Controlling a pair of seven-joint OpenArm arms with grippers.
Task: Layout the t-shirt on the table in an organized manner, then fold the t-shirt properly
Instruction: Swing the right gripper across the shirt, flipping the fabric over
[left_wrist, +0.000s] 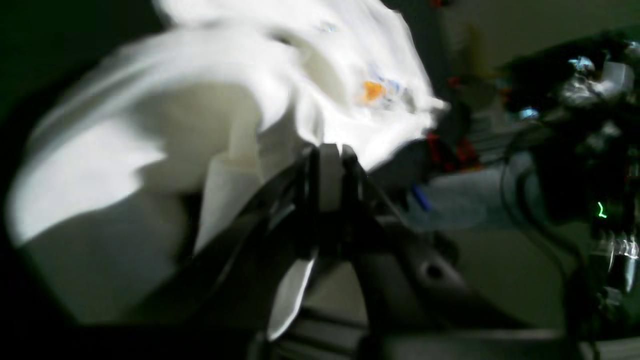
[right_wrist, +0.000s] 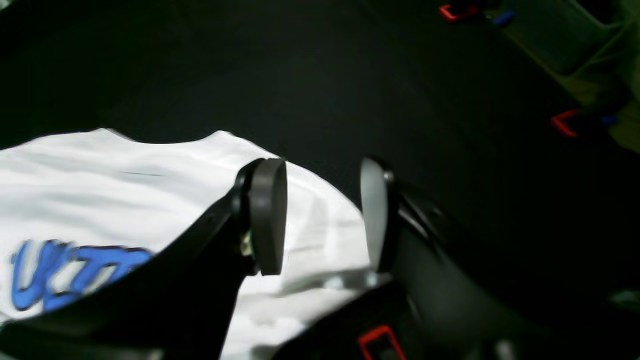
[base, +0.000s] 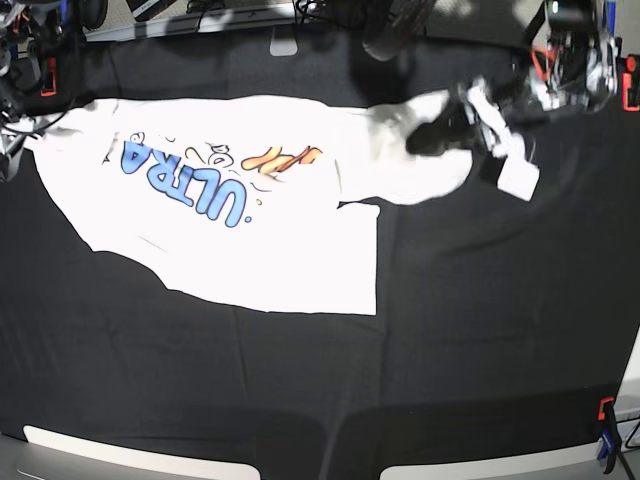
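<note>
1. Black cloth covers the desk (base: 470, 330) from its near edge to its far edge; it lies wrinkled and bare across the near half in the base view.
2. One t-shirt (base: 240, 210) is present, white, spread over the far-left part of the desk with blue "ULTRA" lettering and some orange print facing up.
3. Its far-right portion is bunched and pulled toward the far-right corner of the desk, where the left fingers (left_wrist: 330, 155) are pressed together, pinching a fold of the white cloth.
4. In the left wrist view the cloth is motion-blurred; only an orange patch of print with small blue marks beside it can be made out on it.
5. Two arms are counted, one at each far corner. The right fingers (right_wrist: 322, 215) stand spread apart, holding nothing, above the shirt's edge near the far-left corner; whether they touch the cloth I cannot tell.
6. In the right wrist view the lettering is cut off after "ULT" by the finger housing.
7. Red clamps (base: 47, 78) show at the far-left and far-right edges, and one red-and-blue clamp (base: 605, 432) at the near-right corner; two more red ones appear blurred in the right wrist view.
8. Beyond the far edge the room is dim clutter: cables and dark equipment, too blurred to name.
</note>
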